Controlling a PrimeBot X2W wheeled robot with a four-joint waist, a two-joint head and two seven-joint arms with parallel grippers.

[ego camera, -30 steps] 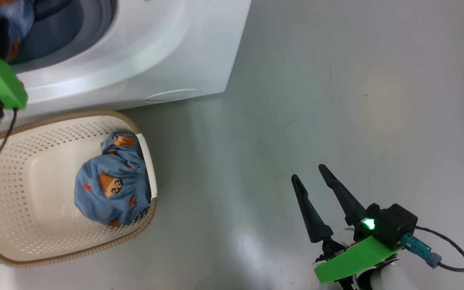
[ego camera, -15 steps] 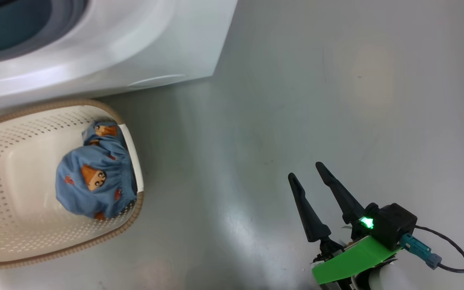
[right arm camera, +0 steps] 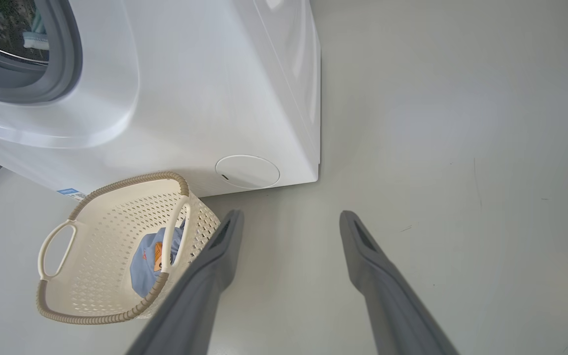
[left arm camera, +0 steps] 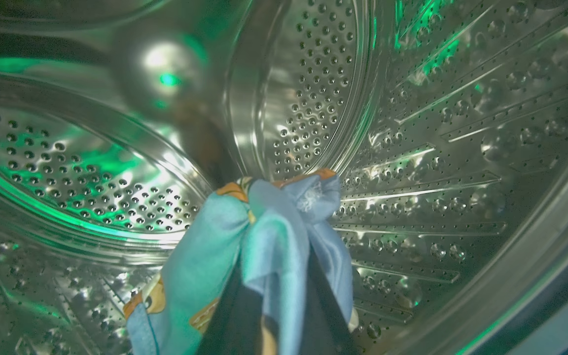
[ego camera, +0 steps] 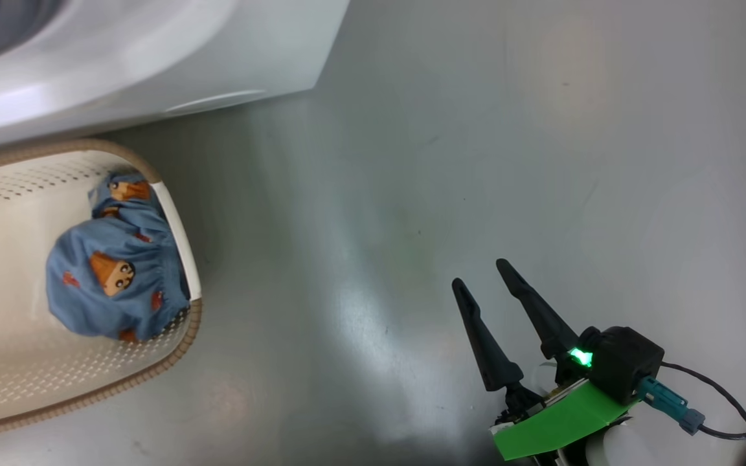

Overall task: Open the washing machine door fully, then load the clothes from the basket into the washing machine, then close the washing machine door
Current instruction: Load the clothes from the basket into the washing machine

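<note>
My left gripper [left arm camera: 274,276] is inside the steel drum [left arm camera: 313,98] of the washing machine [ego camera: 120,65]. It is shut on one of the clothes, a blue bear-print garment [left arm camera: 269,231] that drapes over its dark fingers. Another of the clothes [ego camera: 107,285] lies bunched against the right wall of the cream basket [ego camera: 10,362], which stands on the floor in front of the machine. Right of the basket, high over bare floor, my right gripper [ego camera: 479,272] stands open and holds nothing. The right wrist view shows the basket [right arm camera: 96,246] and its garment [right arm camera: 148,261]. The washing machine door is out of view.
A round white cap [right arm camera: 247,171] sits low on the machine's front, with the grey seal [right arm camera: 67,59] of the opening above it. Grey floor [ego camera: 476,129] stretches to the right of the machine. A black cable [ego camera: 723,414] trails from my right wrist.
The whole head picture has slid left, so the camera has turned. The green part of my left arm and the held garment have left that view. My right gripper stays open in place.
</note>
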